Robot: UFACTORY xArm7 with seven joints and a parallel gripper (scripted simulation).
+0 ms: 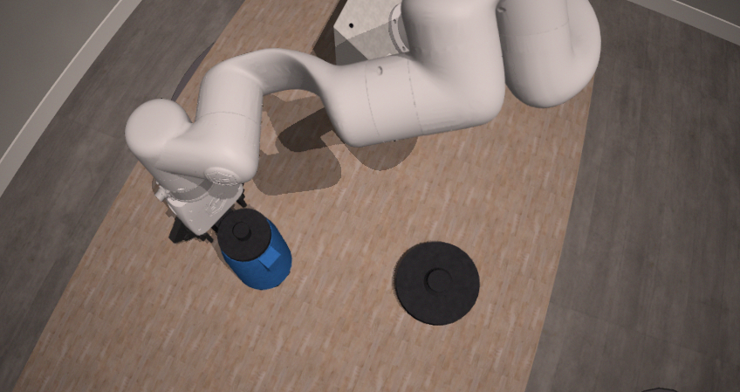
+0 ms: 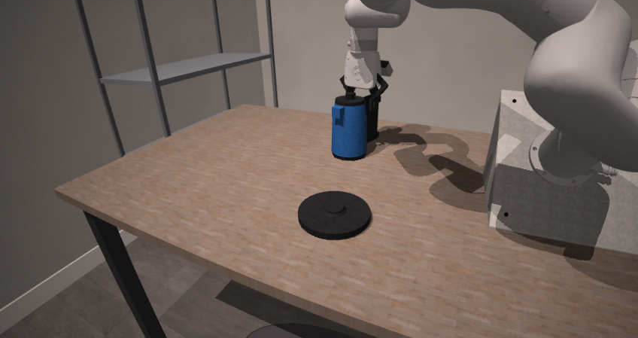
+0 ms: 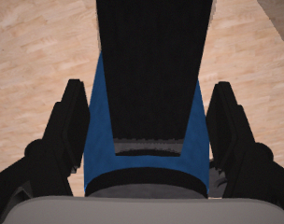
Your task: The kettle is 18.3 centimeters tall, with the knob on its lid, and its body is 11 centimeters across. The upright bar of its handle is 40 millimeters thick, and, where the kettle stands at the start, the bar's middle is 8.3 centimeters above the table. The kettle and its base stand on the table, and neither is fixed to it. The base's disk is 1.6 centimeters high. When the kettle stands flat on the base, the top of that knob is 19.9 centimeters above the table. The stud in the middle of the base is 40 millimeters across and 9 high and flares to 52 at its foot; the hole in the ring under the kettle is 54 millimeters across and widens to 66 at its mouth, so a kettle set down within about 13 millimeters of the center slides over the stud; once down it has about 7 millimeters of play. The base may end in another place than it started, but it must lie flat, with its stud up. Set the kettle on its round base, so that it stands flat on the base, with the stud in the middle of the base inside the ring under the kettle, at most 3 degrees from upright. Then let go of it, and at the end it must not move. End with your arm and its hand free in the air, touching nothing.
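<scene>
The blue kettle with a black lid stands upright on the wooden table, far left in the top view and at the back in the exterior view. Its black handle bar faces the arm. My gripper is open and has come down over the handle. In the wrist view the two fingers stand on either side of the black handle bar, with a gap on each side. The round black base lies flat, stud up, apart from the kettle, nearer the table's front.
The arm's grey pedestal stands on the table at the right. A metal shelf rack stands off the table behind its left edge. The kettle is near the table's far edge.
</scene>
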